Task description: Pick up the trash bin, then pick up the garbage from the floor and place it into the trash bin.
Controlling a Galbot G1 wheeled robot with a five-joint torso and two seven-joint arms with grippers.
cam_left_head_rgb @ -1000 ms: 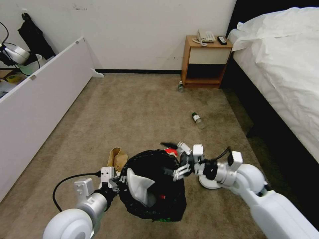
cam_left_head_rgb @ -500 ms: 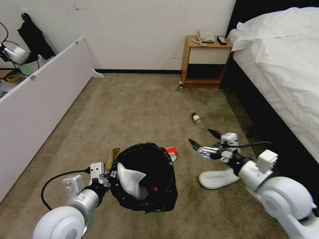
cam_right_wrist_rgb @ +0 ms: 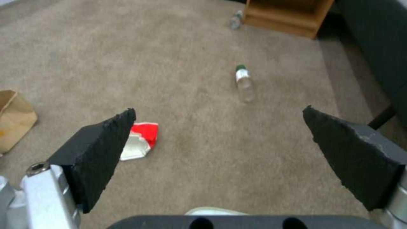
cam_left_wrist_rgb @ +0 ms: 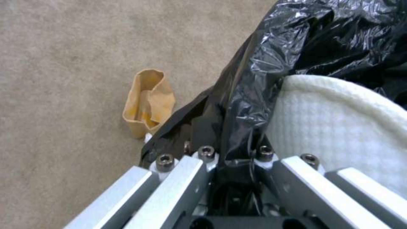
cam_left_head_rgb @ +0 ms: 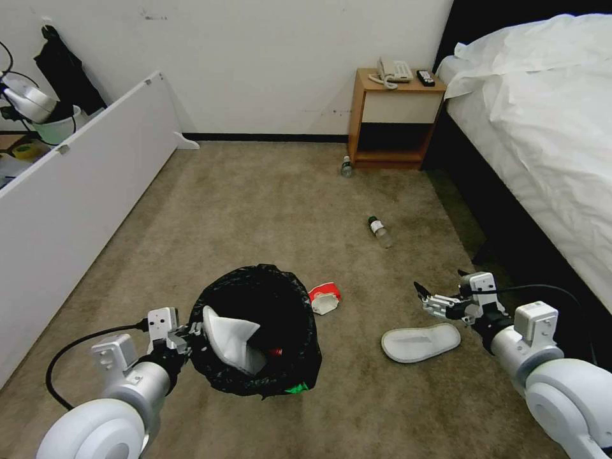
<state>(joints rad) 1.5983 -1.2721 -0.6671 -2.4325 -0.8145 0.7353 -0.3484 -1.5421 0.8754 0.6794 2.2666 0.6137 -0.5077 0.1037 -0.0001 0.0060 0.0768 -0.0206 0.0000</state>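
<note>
Trash bin [cam_left_head_rgb: 255,331] clenched by left gripper [cam_left_head_rgb: 185,336], slipper [cam_left_head_rgb: 421,342] lengthwise left-right, right gripper [cam_left_head_rgb: 440,290] jaws released.

- The right gripper [cam_left_head_rgb: 440,288] has drawn back from over the trash bin [cam_left_head_rgb: 255,331], fingers spread wide above the carpet.
- The left gripper [cam_left_head_rgb: 191,333], clamped on the rim, has carried the trash bin leftward, uncovering the red-white wrapper [cam_left_head_rgb: 325,298].

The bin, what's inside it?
A white slipper leans inside the bin, with a bit of something red. The black bag hides anything deeper.
</note>
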